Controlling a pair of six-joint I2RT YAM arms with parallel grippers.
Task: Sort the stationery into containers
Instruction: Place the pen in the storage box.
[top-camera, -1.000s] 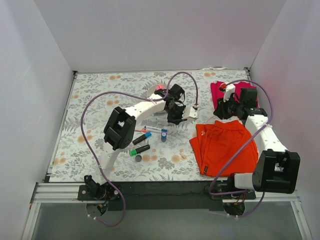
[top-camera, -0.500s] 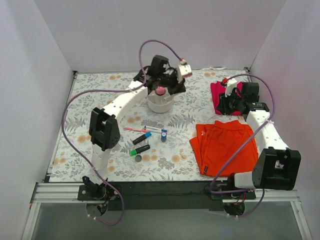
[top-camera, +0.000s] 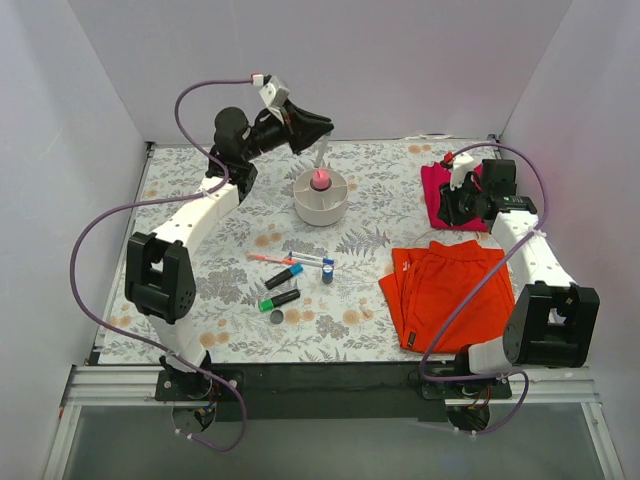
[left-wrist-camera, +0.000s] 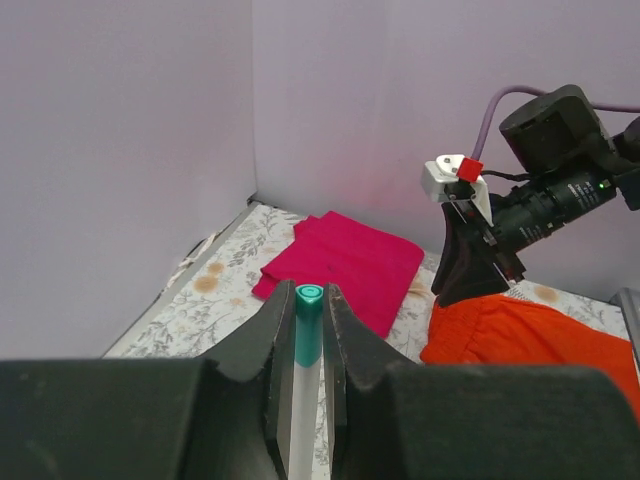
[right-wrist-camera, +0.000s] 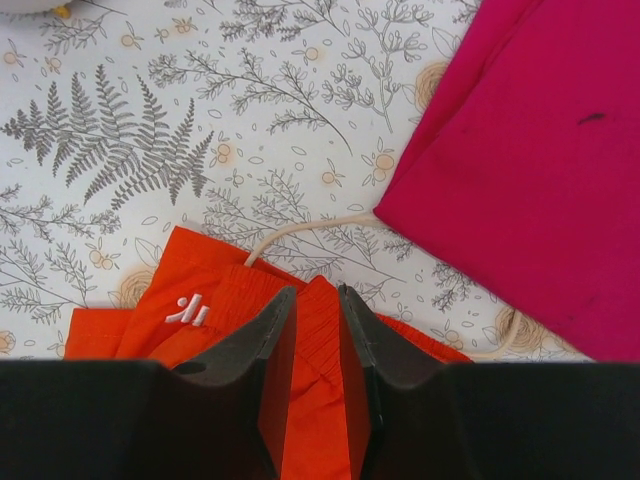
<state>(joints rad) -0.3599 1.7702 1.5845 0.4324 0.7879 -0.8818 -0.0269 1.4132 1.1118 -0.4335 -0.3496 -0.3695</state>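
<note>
My left gripper is raised high behind the bowl, shut on a thin white pen with a green cap; the pen hangs below it. The round off-white bowl holds a pink-capped bottle. On the table lie an orange-pink pen, a blue-capped marker, a green-capped marker, a white pen and a small blue cylinder. My right gripper hovers over the cloths, empty, jaws nearly together.
A folded orange cloth lies at the right front, with a magenta cloth behind it. A small grey disc lies near the green-capped marker. White walls close in the table on three sides.
My left arm has swung from beside the bowl, over it, up and back to the left with the pen in its jaws. The right arm has barely moved.
</note>
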